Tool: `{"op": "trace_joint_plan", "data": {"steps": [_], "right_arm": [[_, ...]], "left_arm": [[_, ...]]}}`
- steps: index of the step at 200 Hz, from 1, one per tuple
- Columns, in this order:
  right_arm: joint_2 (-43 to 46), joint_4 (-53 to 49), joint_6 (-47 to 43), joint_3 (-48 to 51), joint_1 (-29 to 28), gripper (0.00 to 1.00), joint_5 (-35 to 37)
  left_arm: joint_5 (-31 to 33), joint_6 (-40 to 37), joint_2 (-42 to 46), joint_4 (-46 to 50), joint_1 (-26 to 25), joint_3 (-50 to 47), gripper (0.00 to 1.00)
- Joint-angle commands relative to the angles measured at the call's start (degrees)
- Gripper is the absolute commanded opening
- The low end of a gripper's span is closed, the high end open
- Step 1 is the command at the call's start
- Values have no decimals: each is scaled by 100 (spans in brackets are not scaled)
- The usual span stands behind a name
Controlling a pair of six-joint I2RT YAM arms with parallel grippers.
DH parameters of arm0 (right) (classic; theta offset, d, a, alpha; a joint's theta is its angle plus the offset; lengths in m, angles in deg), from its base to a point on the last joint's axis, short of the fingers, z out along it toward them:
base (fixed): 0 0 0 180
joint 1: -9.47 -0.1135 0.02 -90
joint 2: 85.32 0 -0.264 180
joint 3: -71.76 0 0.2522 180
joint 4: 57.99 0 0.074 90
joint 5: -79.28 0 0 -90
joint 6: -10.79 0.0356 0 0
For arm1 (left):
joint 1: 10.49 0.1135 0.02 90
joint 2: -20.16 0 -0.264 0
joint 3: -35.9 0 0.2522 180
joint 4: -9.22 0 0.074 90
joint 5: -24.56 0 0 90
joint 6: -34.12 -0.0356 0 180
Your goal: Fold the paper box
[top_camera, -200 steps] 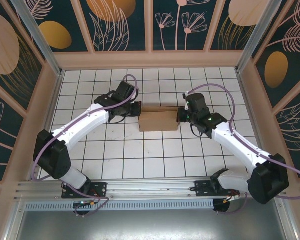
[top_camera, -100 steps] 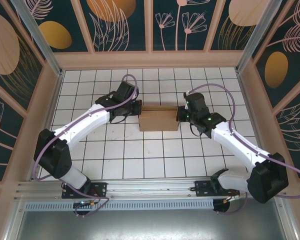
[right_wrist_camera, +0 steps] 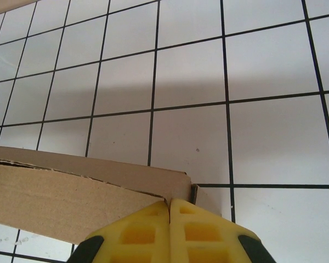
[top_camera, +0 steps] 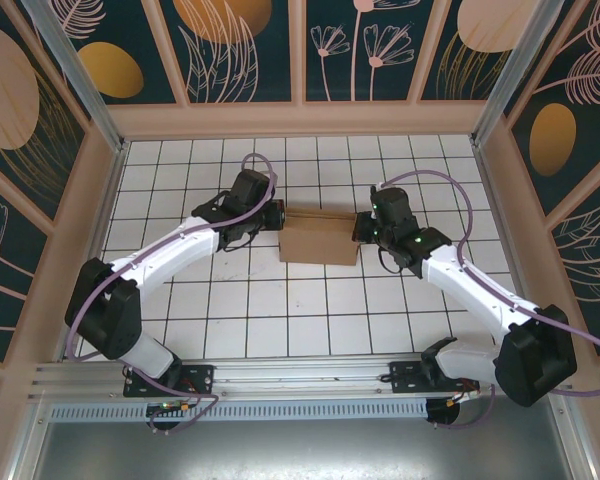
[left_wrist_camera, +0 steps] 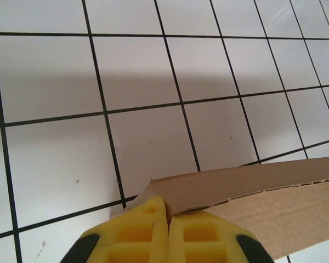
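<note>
While the left end effector (top_camera: 276,217) and right end effector (top_camera: 360,228), both clenched, butt the ends of the brown cardboard paper box (top_camera: 320,240), closing seems underway, next needing even inward pressure.

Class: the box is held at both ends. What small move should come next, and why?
Probably ease both ends inward evenly. The left gripper and right gripper are each shut on an end edge of the paper box, and a dark gap along its wall suggests an unseated fold.
</note>
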Motion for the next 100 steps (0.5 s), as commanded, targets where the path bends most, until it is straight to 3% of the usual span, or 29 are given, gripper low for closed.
{"op": "trace_joint_plan", "data": {"steps": [1,100], "right_arm": [[-38,-21,343,139,-156,0,-278],[626,642,232,804,-254,0,200]], "left_arm": [[-635,16,-70,255,-132,-303,5],[-580,-37,122,-28,-133,-496,5]]}}
